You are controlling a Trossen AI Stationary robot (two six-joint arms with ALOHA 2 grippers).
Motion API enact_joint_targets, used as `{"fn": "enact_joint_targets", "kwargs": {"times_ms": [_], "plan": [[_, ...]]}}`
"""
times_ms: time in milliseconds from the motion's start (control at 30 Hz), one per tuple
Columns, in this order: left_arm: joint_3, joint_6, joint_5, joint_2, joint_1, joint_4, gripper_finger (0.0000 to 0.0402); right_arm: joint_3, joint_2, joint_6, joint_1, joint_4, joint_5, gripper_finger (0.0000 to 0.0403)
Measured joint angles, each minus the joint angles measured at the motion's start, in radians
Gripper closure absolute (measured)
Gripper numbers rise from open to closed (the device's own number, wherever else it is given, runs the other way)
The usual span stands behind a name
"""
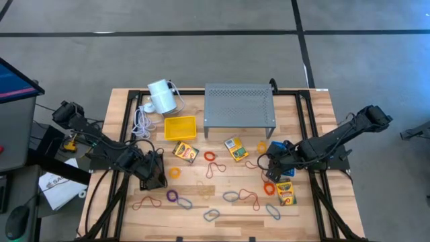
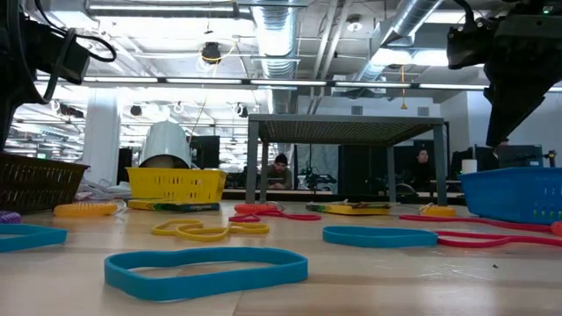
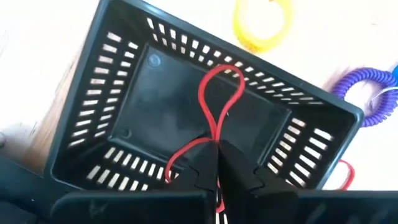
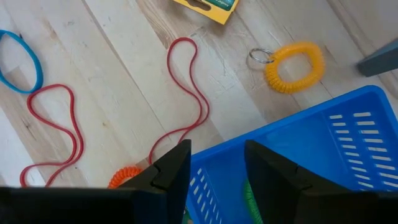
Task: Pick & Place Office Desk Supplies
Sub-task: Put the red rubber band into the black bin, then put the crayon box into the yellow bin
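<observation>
The left hand [image 3: 217, 163] pinches a thin red rubber-band loop [image 3: 214, 102] over the black slotted plastic basket [image 3: 118, 74]. Spreading the fingers only once the loop hangs fully inside should drop it cleanly. The right hand [image 4: 214, 163] is spread above the blue slotted plastic basket [image 4: 323, 137].

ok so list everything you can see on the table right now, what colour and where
rubber bands: many, red, blue, orange and purple, loose across the front half of the table
crayon boxes: three, yellow-green, mid table and by the right arm
yellow bin: one, behind centre-left
black basket: one, under the left claw
blue basket: one, under the right claw
grey perforated shelf: one, at the back
white cylinder with cord: one, back left
left claw: shut on a red rubber band over the black basket
right claw: open above the blue basket's edge
</observation>
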Motion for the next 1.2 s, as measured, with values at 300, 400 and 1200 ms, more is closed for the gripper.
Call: {"fn": "enact_joint_targets", "kwargs": {"times_ms": [300, 400, 1200], "plan": [[0.000, 0.018, 0.000, 0.000, 0.000, 0.000, 0.0347, 0.000, 0.000, 0.008, 0.000, 0.000, 0.000, 0.0255], [0.000, 0.016, 0.000, 0.000, 0.000, 0.000, 0.0307, 0.000, 0.000, 0.008, 0.000, 0.000, 0.000, 0.0255], [0.062, 0.027, -0.064, -0.216, 0.114, 0.058, 0.0217, 0.000, 0.000, 0.005, 0.000, 0.001, 0.000, 0.0255]]}}
